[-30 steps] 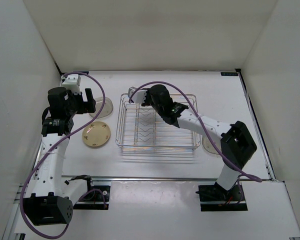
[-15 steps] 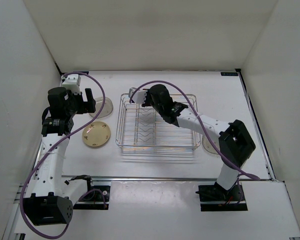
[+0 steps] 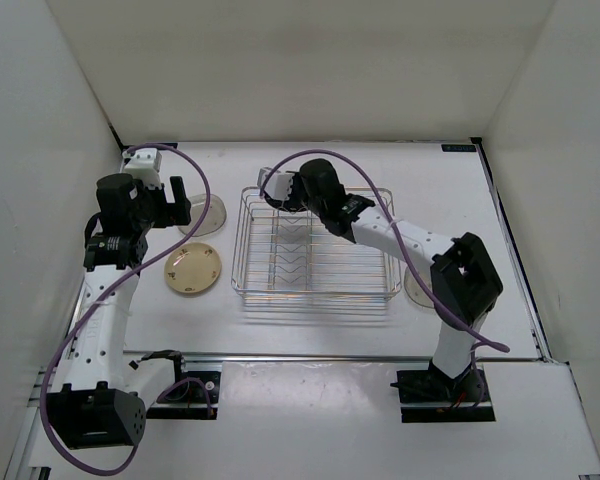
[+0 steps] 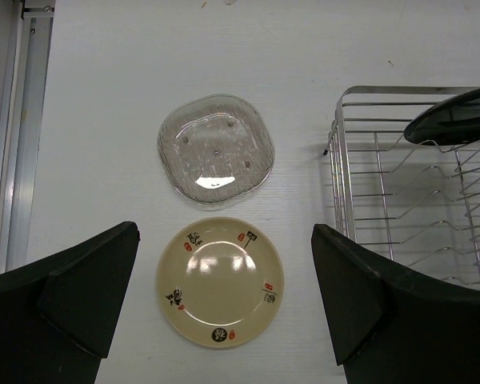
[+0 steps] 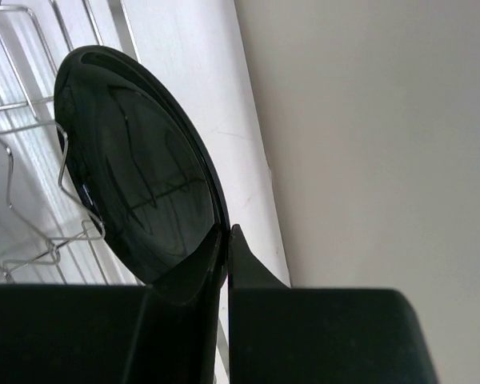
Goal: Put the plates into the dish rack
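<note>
black plate [image 5: 136, 168] pinched at rim, over rack [image 4: 336, 184]

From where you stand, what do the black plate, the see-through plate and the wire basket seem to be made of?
The black plate: glossy, with mirror-like reflections; glazed ceramic or hard plastic, I cannot tell which. The see-through plate: greyish clear plastic or glass, with the table showing through. The wire basket: thin shiny silver rods, likely plated or stainless steel.

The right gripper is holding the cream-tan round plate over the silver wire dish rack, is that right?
No. The right gripper is holding the glossy black round plate over the silver wire dish rack, as the right wrist view shows; the cream-tan round plate lies on the table in the left wrist view.
</note>
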You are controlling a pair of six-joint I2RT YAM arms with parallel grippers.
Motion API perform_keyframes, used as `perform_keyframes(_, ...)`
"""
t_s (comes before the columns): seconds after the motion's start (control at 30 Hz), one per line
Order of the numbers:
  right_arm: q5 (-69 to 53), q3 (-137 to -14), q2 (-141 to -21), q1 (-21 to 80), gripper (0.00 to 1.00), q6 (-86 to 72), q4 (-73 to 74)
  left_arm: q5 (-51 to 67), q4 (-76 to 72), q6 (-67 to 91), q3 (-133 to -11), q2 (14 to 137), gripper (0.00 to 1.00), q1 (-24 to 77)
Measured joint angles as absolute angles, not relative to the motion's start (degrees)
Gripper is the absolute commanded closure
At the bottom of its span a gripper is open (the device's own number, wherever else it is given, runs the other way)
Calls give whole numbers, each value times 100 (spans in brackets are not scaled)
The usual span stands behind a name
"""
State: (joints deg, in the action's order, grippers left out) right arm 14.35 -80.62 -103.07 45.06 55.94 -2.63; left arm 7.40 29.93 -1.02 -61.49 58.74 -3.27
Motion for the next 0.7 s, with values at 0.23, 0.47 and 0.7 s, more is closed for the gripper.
perform_keyframes(0.23, 1066, -8455, -10536, 4388, 100, 5356, -34, 650, 2993, -102, -6149, 5924, 0, -327)
perform_keyframes(0.47, 733, -8589, -10659, 4259, 100, 5177, 228, 642, 2989, -102, -6152, 6047, 0, -327)
perform_keyframes(0.7, 502, -8691, -10735, 4158, 100, 5070, 484, 639, 2993, -102, -6152, 6121, 0, -327)
